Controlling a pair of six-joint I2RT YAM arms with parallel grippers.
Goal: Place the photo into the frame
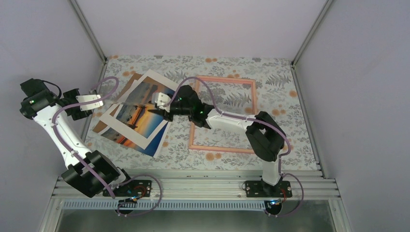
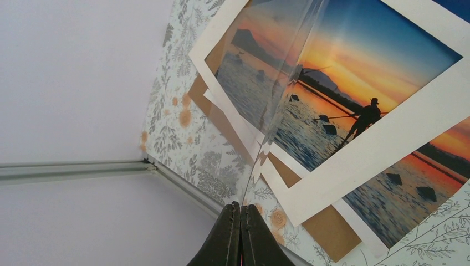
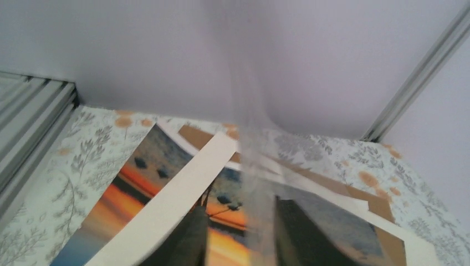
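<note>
The left claw (image 2: 240, 209), nearest to the left wrist camera at 6 o'clock of its view, has its fingers pressed together on the edge of a clear sheet (image 2: 277, 94). The sheet rises from them toward 12 o'clock. At the other end, the right claw (image 3: 244, 209) is spread, with one finger on each side of this sheet and no visible touch.

Under the sheet lies the photo (image 1: 140, 123), in a loose pile with a white border (image 1: 154, 77) and a brown board (image 1: 99, 126). The pile is at 9 o'clock of the frame (image 1: 227, 79), which lies flat, near the pile but apart from it.

I judge that the step in hand is taking the sheet off the pile. Next, the right claw should close on the sheet, so that both arms can carry it aside and free the photo.
</note>
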